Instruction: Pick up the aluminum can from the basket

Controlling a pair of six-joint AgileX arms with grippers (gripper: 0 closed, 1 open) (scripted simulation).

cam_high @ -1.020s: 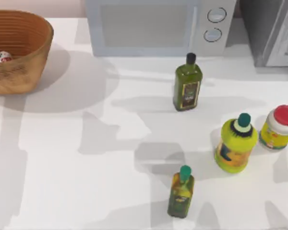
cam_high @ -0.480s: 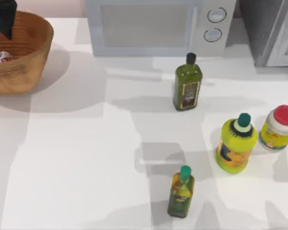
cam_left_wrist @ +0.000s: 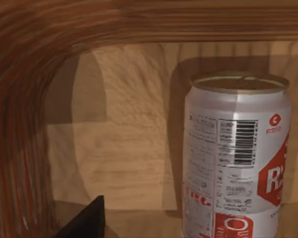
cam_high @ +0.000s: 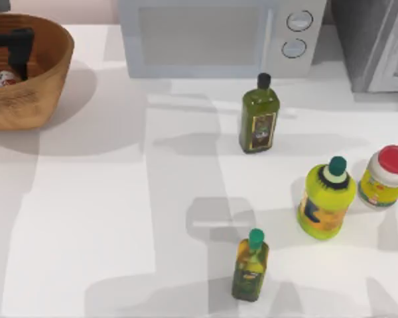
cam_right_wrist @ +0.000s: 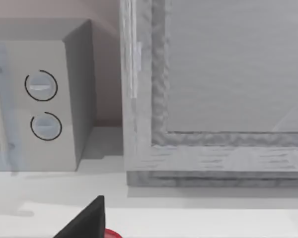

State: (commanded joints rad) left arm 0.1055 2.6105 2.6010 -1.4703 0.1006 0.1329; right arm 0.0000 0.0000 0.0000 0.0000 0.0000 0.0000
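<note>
The orange-brown wicker basket stands at the table's back left. The aluminum can lies inside it, white with red marks. My left gripper hangs open inside the basket just above the can, with one dark finger to the can's right. In the left wrist view the can is close, showing its barcode, red print and tan end against the basket's ribbed wall; one fingertip stands apart from it. My right arm is parked; its fingertip shows in its wrist view, gripper open.
A microwave and a grey appliance line the back. On the table stand a dark green bottle, a small green-capped bottle, a yellow-green bottle and a yellow jar with a red lid.
My left gripper came in from the back left edge and moved down into the basket, closer to the can. The can, basket and bottles have not moved.
</note>
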